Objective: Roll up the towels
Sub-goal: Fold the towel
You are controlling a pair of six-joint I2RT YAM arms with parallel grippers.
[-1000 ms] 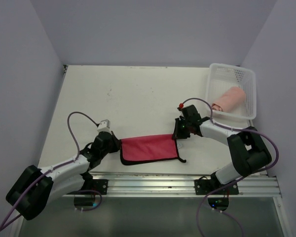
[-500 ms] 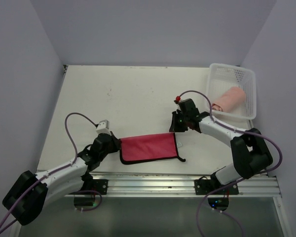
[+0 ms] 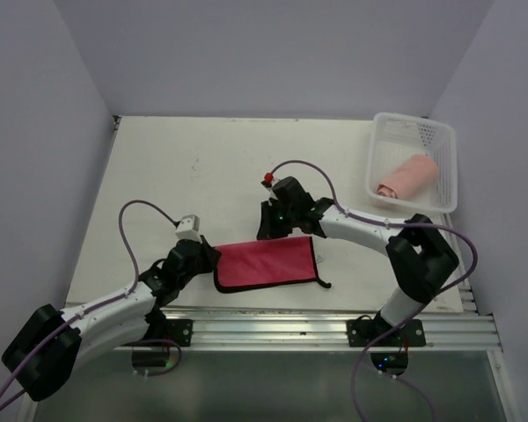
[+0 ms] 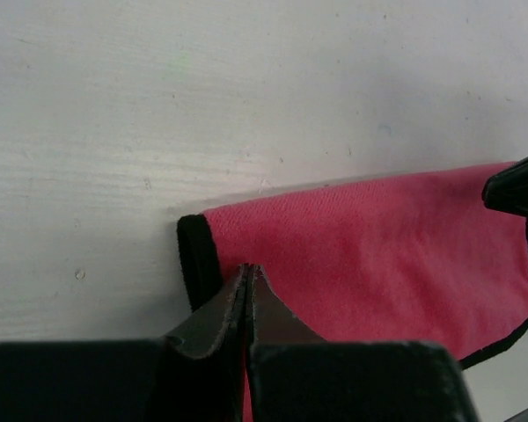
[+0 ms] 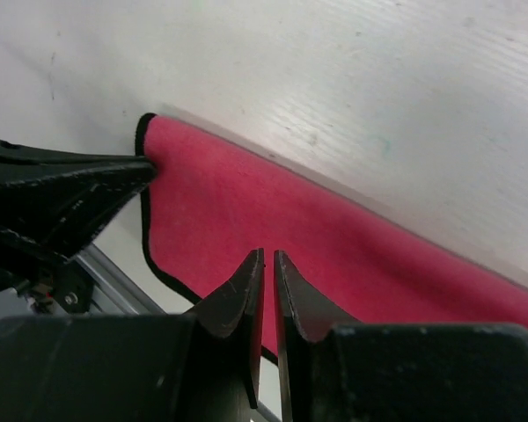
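The red-faced cloth with dark trim (image 3: 268, 262) (image 4: 378, 246) (image 5: 352, 255) lies flat near the table's front edge. My left gripper (image 3: 213, 257) (image 4: 247, 268) is shut, its tips over the cloth's left end just inside the trim; whether they pinch fabric cannot be told. My right gripper (image 3: 273, 230) (image 5: 268, 255) hovers over the cloth's far edge near the middle. Its jaws stand a narrow slit apart with nothing between them. The salmon-pink towel (image 3: 407, 176) lies rolled in the white basket (image 3: 414, 119).
The basket stands at the table's back right corner. A metal rail (image 3: 290, 321) runs along the near edge, just in front of the cloth. Dark trim loops (image 3: 321, 280) trail from the cloth's right end. Purple walls enclose the table.
My right arm has swung left from the cloth's right end to above its far edge near the middle, and its jaws have parted slightly. The left gripper and cloth have stayed put.
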